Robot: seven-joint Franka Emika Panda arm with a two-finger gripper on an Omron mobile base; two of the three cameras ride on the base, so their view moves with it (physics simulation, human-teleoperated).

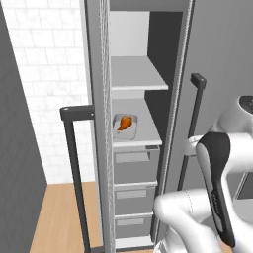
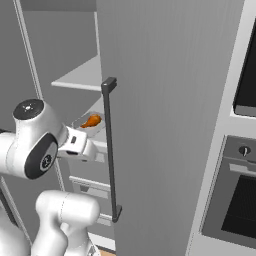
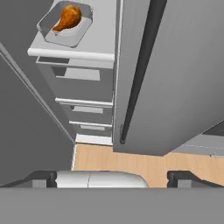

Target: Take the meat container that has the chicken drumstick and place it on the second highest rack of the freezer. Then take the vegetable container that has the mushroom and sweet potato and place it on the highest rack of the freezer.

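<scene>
Nearest, white arm folded tight: rounded glossy segments with dark joint bands, elbow bent low in the left base view, shoulder cap raised in the right base view, forearm reaching forward toward the open compartment. Wrist tilted so that the hand camera looks down along the freezer front to the floor.

Gripper (image 3: 111, 177) spread as wide as it goes, two small dark finger tips (image 3: 41, 178) far apart at the bottom of the hand view, nothing between them, touching nothing.

Below and beyond, pale wooden floor (image 3: 144, 164), plank-grained. Just past it, matte grey door panel with long dark vertical bar handle (image 3: 140, 70), slim and rod-like.

Further in, the freezer (image 1: 136, 148) standing open: tall, narrow, flat grey walls, three stacked grey drawers (image 1: 133, 192) with recessed pulls. Above the drawers, the second highest rack (image 1: 148, 133), a smooth light-grey board with a rounded front edge. Resting on it, well apart from the gripper, a shallow grey meat container (image 1: 125, 127) with raised rim, holding the chicken drumstick (image 1: 125, 122), glossy orange-brown, bulbous at one end and tapering. Same tray toward the left part of that shelf in the hand view (image 3: 65, 24).

Higher still, the highest rack (image 1: 138, 79), a flat light-grey board.

Farthest left, white brick-patterned wall tiles (image 1: 44, 74). Far right in the right base view, black-fronted wall oven (image 2: 240, 200) with a small knob.
</scene>
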